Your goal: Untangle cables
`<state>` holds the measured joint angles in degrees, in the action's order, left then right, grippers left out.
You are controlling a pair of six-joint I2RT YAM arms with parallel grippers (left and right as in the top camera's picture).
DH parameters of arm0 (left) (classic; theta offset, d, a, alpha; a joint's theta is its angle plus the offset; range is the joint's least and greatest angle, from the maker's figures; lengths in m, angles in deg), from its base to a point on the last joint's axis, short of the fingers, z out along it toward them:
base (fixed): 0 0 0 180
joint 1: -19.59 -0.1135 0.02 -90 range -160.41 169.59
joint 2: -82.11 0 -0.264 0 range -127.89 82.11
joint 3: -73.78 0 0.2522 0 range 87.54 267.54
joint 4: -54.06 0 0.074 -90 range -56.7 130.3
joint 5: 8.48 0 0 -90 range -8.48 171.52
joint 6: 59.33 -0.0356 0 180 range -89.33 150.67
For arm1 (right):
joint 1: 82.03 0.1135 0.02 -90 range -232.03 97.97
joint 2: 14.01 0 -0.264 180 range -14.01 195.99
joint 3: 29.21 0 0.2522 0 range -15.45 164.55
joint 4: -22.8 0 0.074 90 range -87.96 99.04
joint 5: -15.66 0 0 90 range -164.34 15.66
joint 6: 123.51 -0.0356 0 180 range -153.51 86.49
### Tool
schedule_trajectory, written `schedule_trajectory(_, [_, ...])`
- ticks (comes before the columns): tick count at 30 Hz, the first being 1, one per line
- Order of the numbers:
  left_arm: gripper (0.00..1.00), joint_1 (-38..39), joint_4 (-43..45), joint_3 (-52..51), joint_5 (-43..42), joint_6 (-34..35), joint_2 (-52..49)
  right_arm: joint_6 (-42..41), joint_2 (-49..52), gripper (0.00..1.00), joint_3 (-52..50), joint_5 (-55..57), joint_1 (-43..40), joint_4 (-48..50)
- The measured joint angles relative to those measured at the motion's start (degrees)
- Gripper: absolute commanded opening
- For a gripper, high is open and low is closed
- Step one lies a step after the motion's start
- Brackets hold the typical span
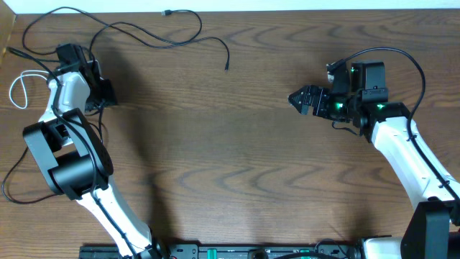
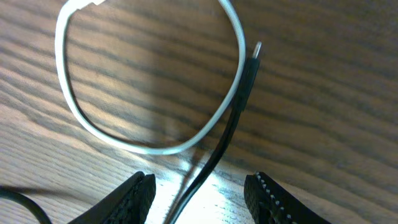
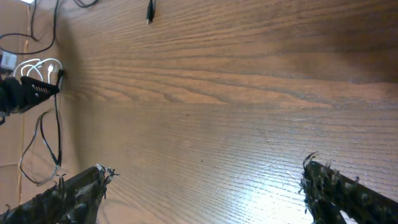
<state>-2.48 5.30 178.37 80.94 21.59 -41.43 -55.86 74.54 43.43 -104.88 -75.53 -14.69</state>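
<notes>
Overhead, the tabletop (image 1: pixel 237 144) carries both arms. The left arm (image 1: pixel 72 165) folds up toward the far-left corner, and the right arm (image 1: pixel 402 144) reaches in from the right, pointing left. The right hand (image 3: pixel 205 167) gapes wide, grasping nothing. The left hand (image 2: pixel 199 186) is released, its fingers apart astride a black cable (image 2: pixel 233 118) whose plug lies just beside the loop of the white cable (image 2: pixel 149 149). A second black cable (image 1: pixel 144 32) trails along the far edge.

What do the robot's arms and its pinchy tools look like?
The left arm and right arm are white tubes with chunky black joints. A thick black wire loops over the right one, near little green lights. The left tool and right tool each have two black fingers with bumpy, toothed insides.
</notes>
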Motion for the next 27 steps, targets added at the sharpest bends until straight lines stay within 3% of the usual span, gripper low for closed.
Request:
schedule_trajectory(3, [0.50,-0.02,0.31,-1.31,0.13,0.00,0.00,0.00,0.00,0.99,0.00,0.02,0.00,0.00])
schedule_trajectory(10, [0.34,0.00,0.46,-2.80,0.09,-0.09,0.00,0.00,0.00,0.99,0.00,0.02,0.00,-0.02])
schedule_trajectory(14, [0.08,0.00,0.48,-2.84,0.13,-0.24,0.00,0.00,0.00,0.99,0.00,0.02,0.00,0.00])
schedule_trajectory(27, [0.07,1.18,-7.69,-2.62,-1.84,-0.11,0.44,0.00,0.00,0.99,0.00,0.39,0.00,0.02])
